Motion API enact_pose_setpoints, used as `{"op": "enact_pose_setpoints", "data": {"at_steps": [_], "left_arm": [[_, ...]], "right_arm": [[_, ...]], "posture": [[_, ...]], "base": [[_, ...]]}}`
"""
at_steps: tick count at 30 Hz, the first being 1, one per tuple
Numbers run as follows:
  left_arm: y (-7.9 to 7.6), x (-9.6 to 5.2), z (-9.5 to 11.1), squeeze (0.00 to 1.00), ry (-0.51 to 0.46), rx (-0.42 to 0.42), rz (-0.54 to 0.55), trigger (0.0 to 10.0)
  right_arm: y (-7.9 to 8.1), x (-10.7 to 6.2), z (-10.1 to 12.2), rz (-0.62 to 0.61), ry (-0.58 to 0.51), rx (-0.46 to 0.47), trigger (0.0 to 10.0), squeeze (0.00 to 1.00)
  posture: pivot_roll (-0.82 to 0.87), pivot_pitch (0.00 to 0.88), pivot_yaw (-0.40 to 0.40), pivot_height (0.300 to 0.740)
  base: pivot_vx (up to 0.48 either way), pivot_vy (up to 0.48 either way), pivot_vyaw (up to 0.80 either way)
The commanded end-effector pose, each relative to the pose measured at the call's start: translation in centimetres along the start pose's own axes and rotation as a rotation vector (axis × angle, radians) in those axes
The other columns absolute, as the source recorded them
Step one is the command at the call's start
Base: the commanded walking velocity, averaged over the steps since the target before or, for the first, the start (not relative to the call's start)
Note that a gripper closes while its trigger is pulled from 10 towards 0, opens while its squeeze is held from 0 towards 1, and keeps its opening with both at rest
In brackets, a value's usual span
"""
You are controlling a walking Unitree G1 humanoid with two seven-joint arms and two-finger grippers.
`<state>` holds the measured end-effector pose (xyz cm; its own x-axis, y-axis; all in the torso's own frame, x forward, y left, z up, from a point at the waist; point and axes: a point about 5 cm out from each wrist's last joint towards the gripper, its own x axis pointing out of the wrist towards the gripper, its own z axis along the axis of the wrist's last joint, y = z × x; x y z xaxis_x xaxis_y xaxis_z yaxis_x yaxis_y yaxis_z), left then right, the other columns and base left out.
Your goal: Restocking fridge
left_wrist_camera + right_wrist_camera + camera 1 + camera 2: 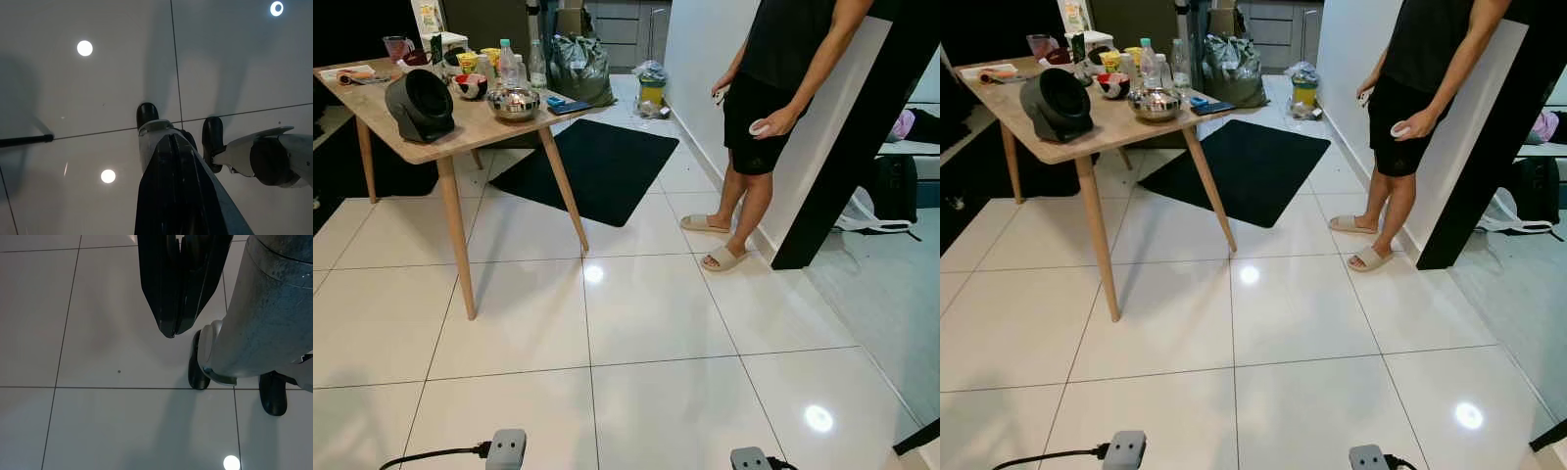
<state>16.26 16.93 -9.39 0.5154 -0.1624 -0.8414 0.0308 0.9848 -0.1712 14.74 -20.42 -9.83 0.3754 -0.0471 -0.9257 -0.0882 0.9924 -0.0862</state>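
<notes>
- Both arms hang idle: left gripper and right gripper fingers together, empty, pointing at the floor.
- Walking risks clipping the worktop leg ahead-left or the person ahead-right.

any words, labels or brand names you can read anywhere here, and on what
None can be read.
Water bottle on the wooden table: a label band, too small to read.
Yellow tub beside it: print too blurred.
White box at the table's far edge: a picture on it, lettering not legible.
Yellow container on the floor by the wall: nothing readable.
</notes>
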Motion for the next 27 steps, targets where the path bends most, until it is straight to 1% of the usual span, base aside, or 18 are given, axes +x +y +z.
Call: {"op": "enact_pose_setpoints", "data": {"at_steps": [1, 27], "left_arm": [[-0.49, 0.07, -0.31, 0.0, 0.008, 0.001, -0.014, 10.0], [-0.36, -0.01, -0.51, 0.0, 0.014, 0.006, -0.021, 10.0]], "right_arm": [[-0.36, -0.04, 0.07, -0.005, -0.004, -0.011, 10.0, 0.0], [-0.2, -0.03, -0.16, -0.003, 0.002, 0.0, 10.0, 0.0]], "posture": [[0.04, 0.0, -0.034, 0.74], [0.04, 0.0, -0.023, 0.74]], "base": [[0.251, 0.0, 0.0], [0.274, 0.0, 0.0]]}}
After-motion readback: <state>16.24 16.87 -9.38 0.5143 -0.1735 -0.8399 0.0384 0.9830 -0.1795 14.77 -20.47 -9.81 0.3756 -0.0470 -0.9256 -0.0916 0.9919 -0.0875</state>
